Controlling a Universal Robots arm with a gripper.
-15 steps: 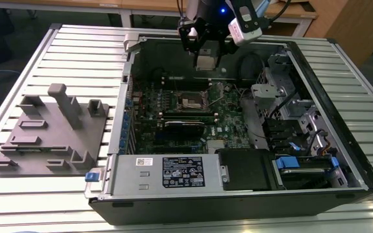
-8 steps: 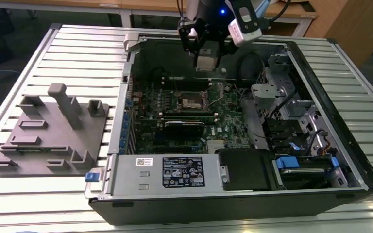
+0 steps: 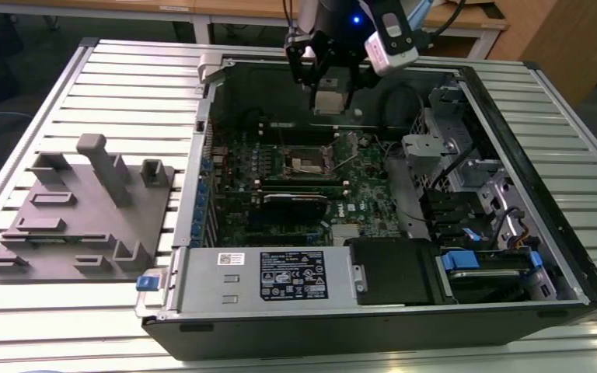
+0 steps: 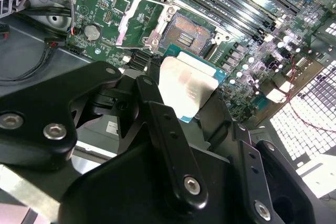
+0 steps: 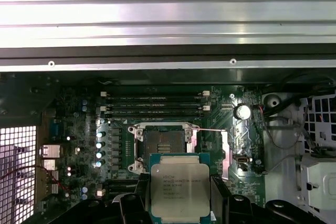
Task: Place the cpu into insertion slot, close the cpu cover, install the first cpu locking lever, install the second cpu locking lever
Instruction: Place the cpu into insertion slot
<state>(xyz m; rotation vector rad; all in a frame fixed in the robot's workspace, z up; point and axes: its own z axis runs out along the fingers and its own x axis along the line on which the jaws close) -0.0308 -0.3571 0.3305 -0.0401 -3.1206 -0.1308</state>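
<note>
Pincer (image 3: 328,87) clamps the cpu (image 5: 180,190) by two opposite edges, upper middle of the exterior view, above the uncovered insertion slot (image 5: 161,148) — open air between.

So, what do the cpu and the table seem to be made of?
The cpu: top looks like dull silver metal, with soft glare; its rim looks like green-blue circuit board. The table: probably aluminium, pale grey ribbed slats with a matte sheen.
</note>
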